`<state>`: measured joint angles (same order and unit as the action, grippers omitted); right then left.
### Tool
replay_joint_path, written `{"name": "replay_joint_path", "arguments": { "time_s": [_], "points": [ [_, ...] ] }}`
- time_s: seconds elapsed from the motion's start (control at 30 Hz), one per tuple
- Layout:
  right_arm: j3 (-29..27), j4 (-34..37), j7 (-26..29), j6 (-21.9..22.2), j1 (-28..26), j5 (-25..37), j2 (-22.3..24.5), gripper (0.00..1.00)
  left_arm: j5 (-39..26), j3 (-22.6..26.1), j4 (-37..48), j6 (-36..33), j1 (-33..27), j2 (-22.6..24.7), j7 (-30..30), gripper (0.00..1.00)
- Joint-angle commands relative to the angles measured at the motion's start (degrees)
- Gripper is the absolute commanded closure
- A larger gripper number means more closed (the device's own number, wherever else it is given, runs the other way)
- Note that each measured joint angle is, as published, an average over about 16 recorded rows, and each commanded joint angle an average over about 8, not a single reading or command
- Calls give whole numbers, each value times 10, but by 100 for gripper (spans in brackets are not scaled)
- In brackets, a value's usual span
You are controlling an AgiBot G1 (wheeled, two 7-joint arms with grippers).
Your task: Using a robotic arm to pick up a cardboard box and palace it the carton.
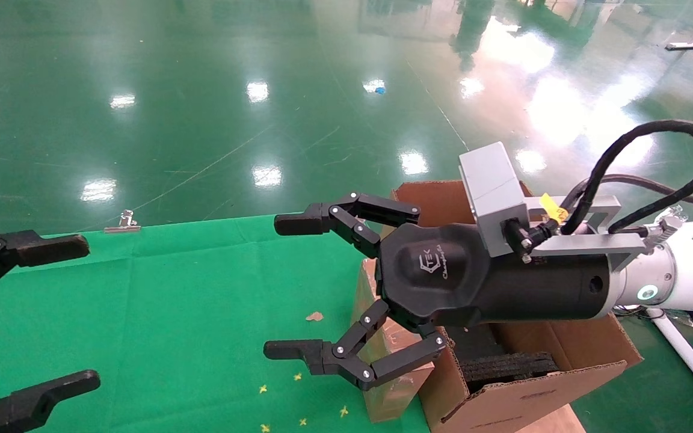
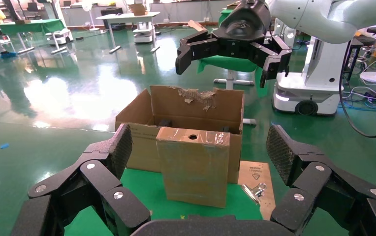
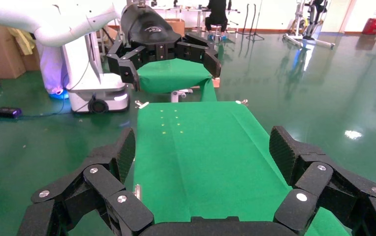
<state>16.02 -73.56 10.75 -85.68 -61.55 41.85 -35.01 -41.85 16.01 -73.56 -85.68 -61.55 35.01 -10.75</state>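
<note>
The small cardboard box [image 1: 390,394] stands upright on the green cloth, against the carton's near wall. In the left wrist view its taped top side [image 2: 194,167] shows a round hole. The carton [image 1: 524,397] stands at the table's right end; its ragged torn back flap [image 2: 196,98] is upright. The robotic arm, my right one, holds its gripper [image 1: 285,287] open and empty in the air above the box and carton, fingers pointing left. It also shows in the left wrist view [image 2: 225,66]. My left gripper [image 1: 80,313] is open and empty at the left edge, facing the box from a distance.
Black foam inserts [image 1: 509,365] lie inside the carton. A metal binder clip [image 1: 123,221] sits at the cloth's far edge, and another [image 2: 252,191] lies on a flat cardboard sheet [image 2: 255,172] beside the carton. Green cloth [image 1: 190,288] stretches between the grippers. Shiny green floor lies beyond.
</note>
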Motion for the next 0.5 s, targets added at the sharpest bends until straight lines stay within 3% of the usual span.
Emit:
{"name": "replay_joint_path", "arguments": {
  "time_s": [0.03, 0.5],
  "points": [
    [0, 0, 0, 0, 0, 0, 0, 0, 0, 0, 0, 0, 0, 0, 0, 0],
    [0, 0, 0, 0, 0, 0, 0, 0, 0, 0, 0, 0, 0, 0, 0, 0]
  ]
}}
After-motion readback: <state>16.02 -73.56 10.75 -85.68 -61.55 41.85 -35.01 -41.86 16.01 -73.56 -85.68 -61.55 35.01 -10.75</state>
